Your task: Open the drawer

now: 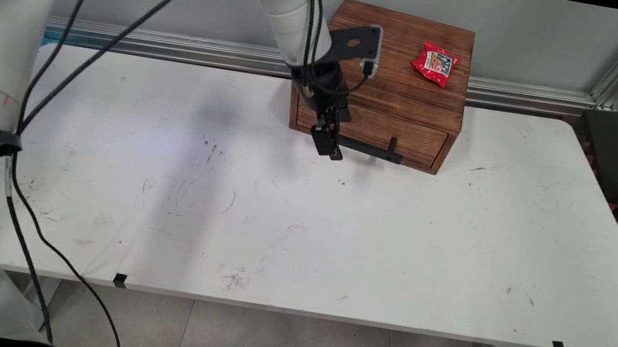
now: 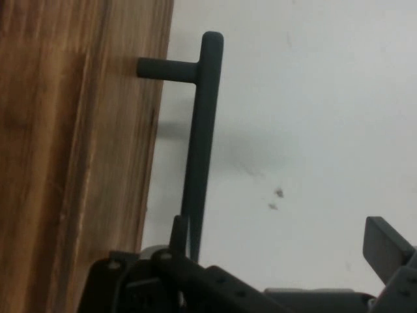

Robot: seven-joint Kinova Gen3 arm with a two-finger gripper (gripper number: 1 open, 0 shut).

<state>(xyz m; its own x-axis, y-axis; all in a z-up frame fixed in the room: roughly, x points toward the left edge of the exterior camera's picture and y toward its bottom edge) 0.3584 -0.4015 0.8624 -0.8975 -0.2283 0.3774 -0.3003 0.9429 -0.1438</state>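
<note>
White table (image 1: 335,245) bears a wooden drawer box (image 1: 403,77) topped by a red snack packet (image 1: 435,64) with unreadable print, while the gripper (image 1: 330,143), fingers spread wide, straddles the black handle bar (image 2: 199,150).

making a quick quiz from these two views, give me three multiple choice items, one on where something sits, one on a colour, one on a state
1. Where does the red snack packet lie?
A. on top of the wooden drawer box
B. on the white table in front of the box
C. inside the drawer

2. What colour is the drawer handle?
A. silver
B. black
C. red

3. How does the gripper stand?
A. shut, high above the box
B. shut on the packet
C. open, down at the left end of the handle bar

Answers:
1 A: the packet rests on the box's top, towards its right side.
2 B: both views show a dark bar on posts against the wooden drawer front.
3 C: the hand view shows one finger by the bar and the other finger well apart from it.
</note>
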